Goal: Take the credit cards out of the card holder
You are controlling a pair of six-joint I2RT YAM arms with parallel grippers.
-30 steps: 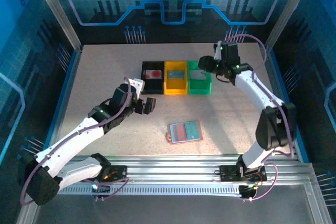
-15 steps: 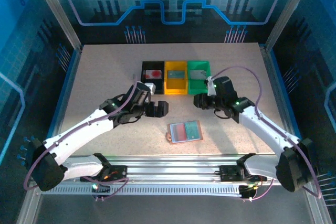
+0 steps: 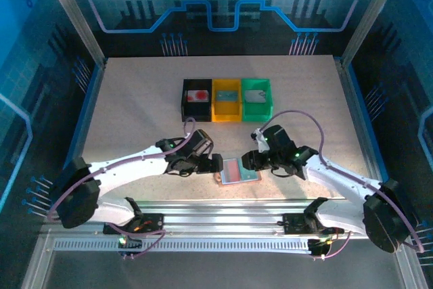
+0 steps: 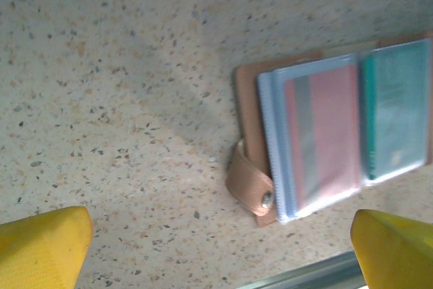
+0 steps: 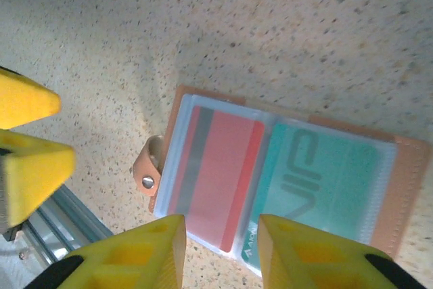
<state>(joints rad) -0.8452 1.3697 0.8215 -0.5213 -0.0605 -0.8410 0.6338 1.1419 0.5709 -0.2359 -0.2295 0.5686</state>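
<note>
Wallet (image 5: pixel 406 181) open flat, red card (image 5: pixel 220 174) beside teal card (image 5: pixel 318 174); left gripper (image 4: pixel 220 245) wide, right gripper (image 5: pixel 220 231) narrowly apart.

Pink card holder (image 5: pixel 406 187) lies open & flat on tabletop (image 5: pixel 304 32), snap strap (image 5: pixel 149 167) sticking out one side. Red card (image 5: pixel 220 167) & teal card (image 5: pixel 318 181) sit side by side in clear sleeves, both tucked in.

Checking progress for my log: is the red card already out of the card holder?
No, the red card sits inside a clear sleeve of the open card holder, beside the teal-green card.
</note>
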